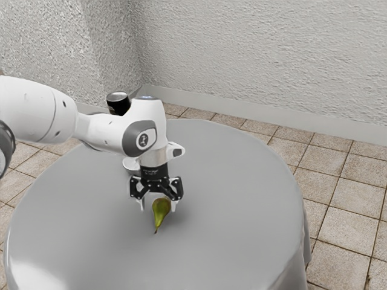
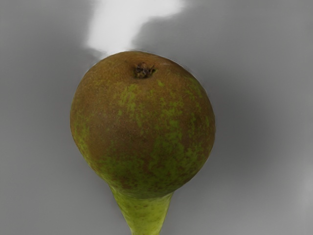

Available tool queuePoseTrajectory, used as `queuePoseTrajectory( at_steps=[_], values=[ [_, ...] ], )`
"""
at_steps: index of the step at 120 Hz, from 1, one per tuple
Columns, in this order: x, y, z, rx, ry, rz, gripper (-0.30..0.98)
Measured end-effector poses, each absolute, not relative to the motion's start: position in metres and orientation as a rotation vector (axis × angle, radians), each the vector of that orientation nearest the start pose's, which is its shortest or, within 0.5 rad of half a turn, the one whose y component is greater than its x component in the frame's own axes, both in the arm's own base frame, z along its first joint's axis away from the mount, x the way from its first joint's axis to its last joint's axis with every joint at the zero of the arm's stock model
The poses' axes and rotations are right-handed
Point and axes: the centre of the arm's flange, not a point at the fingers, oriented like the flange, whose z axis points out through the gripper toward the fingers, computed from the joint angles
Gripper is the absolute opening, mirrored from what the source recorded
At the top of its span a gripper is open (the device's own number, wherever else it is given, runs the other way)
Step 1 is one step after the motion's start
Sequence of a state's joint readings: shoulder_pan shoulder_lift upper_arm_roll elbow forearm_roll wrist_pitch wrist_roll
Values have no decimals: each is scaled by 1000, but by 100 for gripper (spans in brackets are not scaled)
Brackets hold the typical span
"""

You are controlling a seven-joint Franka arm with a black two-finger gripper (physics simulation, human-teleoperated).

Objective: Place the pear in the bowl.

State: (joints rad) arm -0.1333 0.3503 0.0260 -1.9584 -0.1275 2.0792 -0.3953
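Though set between the parted fingers (image 1: 175,206) of the gripper (image 1: 158,206), not clamped: a pear (image 1: 161,211), with space toward one finger. Round end by the fingers, narrow neck and stem pointing out from between them, away from the bowl (image 1: 129,164) (partly hidden beyond them). Long axis roughly crosswise to the finger-to-finger line, slanting slightly

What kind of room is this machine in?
Probably a plain indoor room, maybe a dining area, though simulated: rough plaster walls, a tiled floor, and a round table under a gray cloth.
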Motion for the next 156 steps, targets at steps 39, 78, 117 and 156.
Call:
queuePoseTrajectory(
  at_steps=[39, 78, 117, 156],
  values=[
    [599, -60, 269, -3112, -529, 384, 69],
    [605, -56, 258, -3118, -494, 398, 69],
    [611, -51, 250, -3124, -467, 404, 69],
    [611, -50, 246, -3129, -443, 414, 66]
  ],
)
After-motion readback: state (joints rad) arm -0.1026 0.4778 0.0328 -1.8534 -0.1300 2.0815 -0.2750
